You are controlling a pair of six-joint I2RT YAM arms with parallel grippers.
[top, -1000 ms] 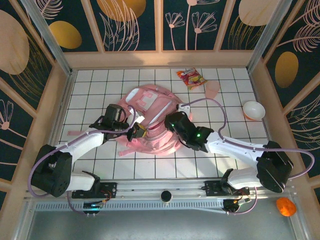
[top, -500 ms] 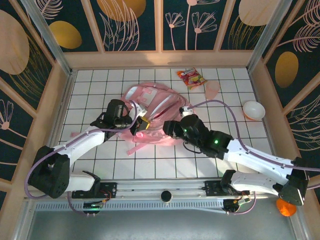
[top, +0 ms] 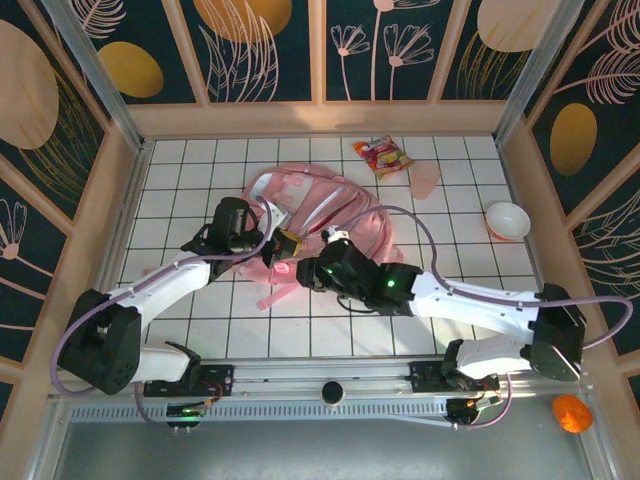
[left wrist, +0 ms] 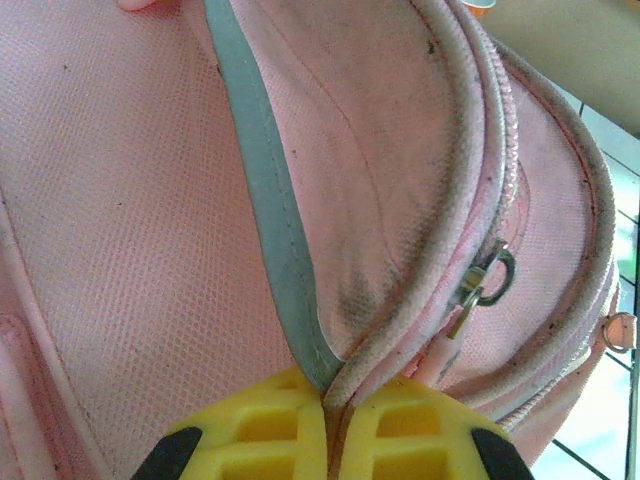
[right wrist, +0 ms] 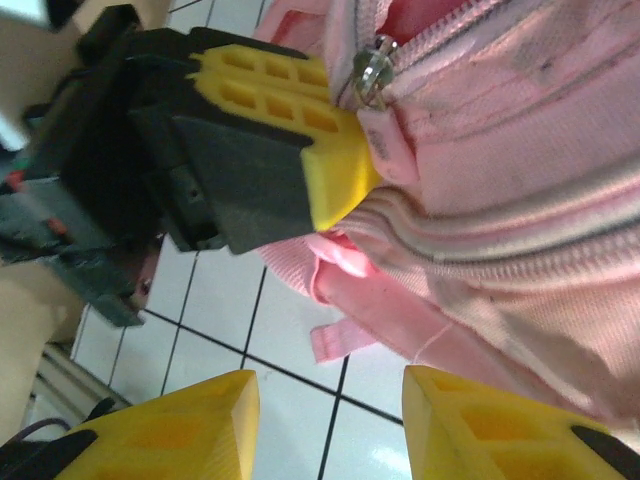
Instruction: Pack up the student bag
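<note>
The student bag, a big soft pink backpack, lies mid-table with its near-left edge raised. My left gripper is shut on that edge; in the left wrist view its yellow fingers pinch the bag's piped rim beside a grey trim strip, with a metal zipper pull just right of it. My right gripper hovers open at the bag's near-left corner, right beside the left one. In the right wrist view its jaws stand apart over white tile, nothing between them, below a pink strap end and the left gripper's finger.
A red-yellow snack packet and a pale pink flat piece lie at the back. A white bowl sits at the right. A loose pink strap trails left. Wooden walls ring the tiled table. An orange object lies outside, near right.
The right arm has swung left across the bag's front, so its gripper now sits at the near-left corner. The bag has been drawn up and back. The left gripper keeps its hold.
</note>
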